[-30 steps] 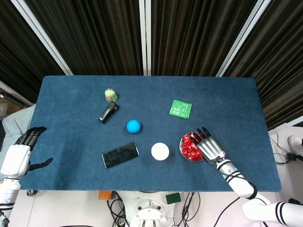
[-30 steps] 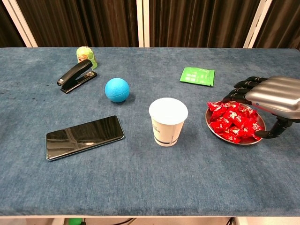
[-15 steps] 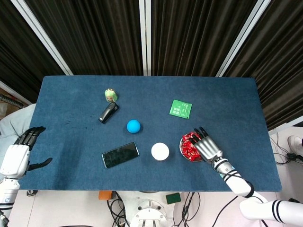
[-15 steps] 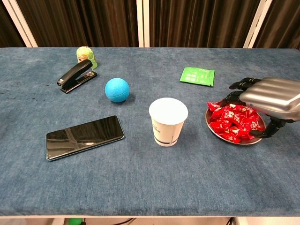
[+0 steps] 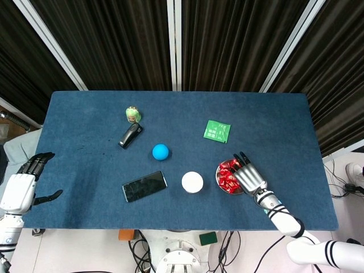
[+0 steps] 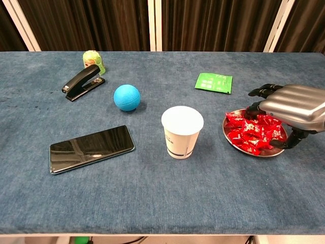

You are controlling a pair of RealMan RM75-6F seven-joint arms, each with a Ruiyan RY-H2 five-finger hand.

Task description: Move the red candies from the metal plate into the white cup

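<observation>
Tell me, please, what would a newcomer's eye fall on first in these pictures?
Most likely the heap of red candies on the metal plate right of the table's middle, with the right hand poised over them, its fingers reaching past the plate's far rim. Next comes the white cup standing upright just left of the plate, and the blue ball further left behind it.

A blue cloth-covered table (image 6: 152, 203) carries everything. The white cup (image 6: 182, 131) stands upright near its middle. Just right of the cup sits the metal plate (image 6: 256, 151). Left of the cup lies a black phone (image 6: 91, 148); behind-left, a blue ball (image 6: 126, 97), a black stapler (image 6: 83, 82) and a green figurine (image 6: 93, 61). Behind-right lies a green packet (image 6: 214, 82).
</observation>
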